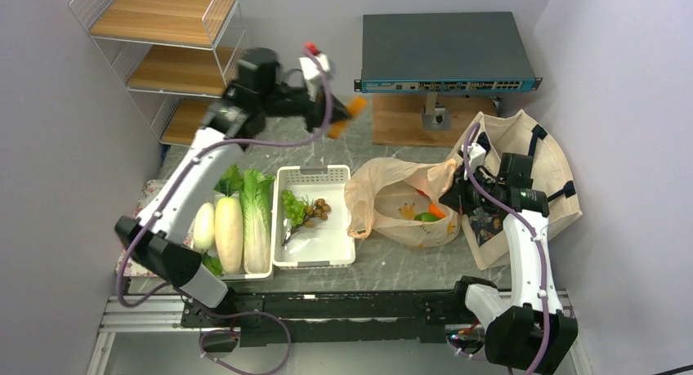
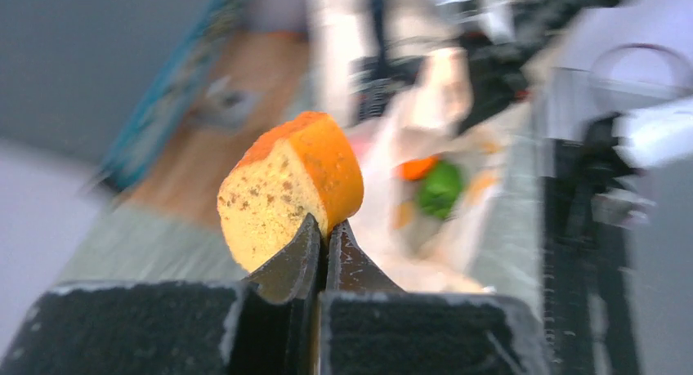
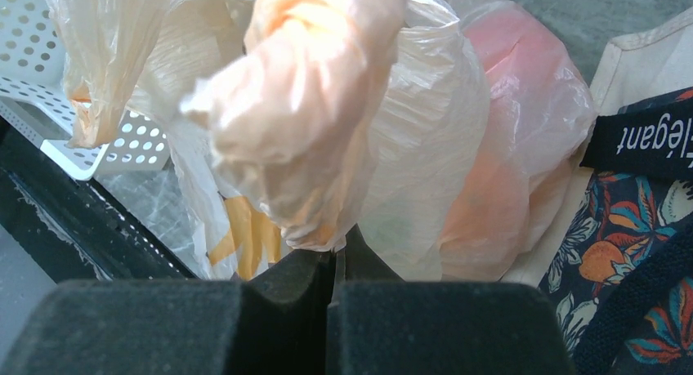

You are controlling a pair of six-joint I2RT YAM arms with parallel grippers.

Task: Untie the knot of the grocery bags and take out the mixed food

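The peach plastic bag (image 1: 392, 203) lies open on the table (image 1: 392, 265), between a white basket (image 1: 315, 172) and the canvas tote (image 1: 523, 146), with orange and green food showing inside. The right gripper (image 3: 333, 256) pinches the bag's bunched top (image 3: 310, 122). The left gripper (image 2: 325, 228), raised above the back of the table, clamps a bread slice (image 2: 286, 187).

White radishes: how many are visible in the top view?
2. Both lie in the left white basket: the shorter radish at its left side, the longer radish beside it, next to the cabbage. More may be hidden inside the plastic bag.
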